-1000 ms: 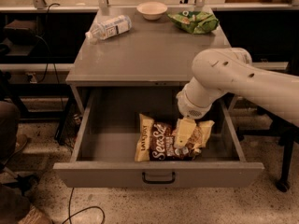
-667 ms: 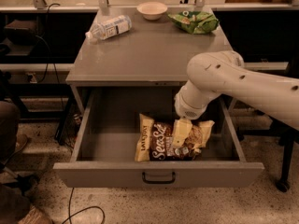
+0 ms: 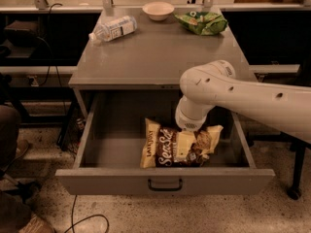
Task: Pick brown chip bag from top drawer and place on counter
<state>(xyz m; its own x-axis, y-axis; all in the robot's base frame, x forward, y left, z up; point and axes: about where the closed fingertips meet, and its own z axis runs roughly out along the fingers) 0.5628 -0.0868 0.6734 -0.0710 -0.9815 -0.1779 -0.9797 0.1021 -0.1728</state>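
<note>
Against the frame from a second back: my arm (image 3: 252,93) has swung a little left and dropped, so the wrist now hangs lower inside the open drawer (image 3: 97,144) and closer over the bag (image 3: 163,149). The bag itself has not shifted, and the items on the table (image 3: 160,57) sit where they were. The tool (image 3: 187,148) is down on the bag's right half, in contact with or just above its top face. Wrist and tool overlap the wrapper from this angle, so I cannot tell whether the tool is open or closed, but it is not gripping the bag. The bag lies flat on the drawer floor, toward the front and right of centre, its long axis running left to right with the right end tipped slightly toward the back. It is crinkly dark brown with cream-yellow ends and large white script lettering across the left half; pictured chips show near the right end, partly hidden by the tool. The drawer is pulled fully out, its handle (image 3: 165,184) centred on the front panel. On the table: a bottle (image 3: 112,28) on its side at back left, a bowl (image 3: 158,10) at back centre, and a green bag (image 3: 201,22) at back right.
</note>
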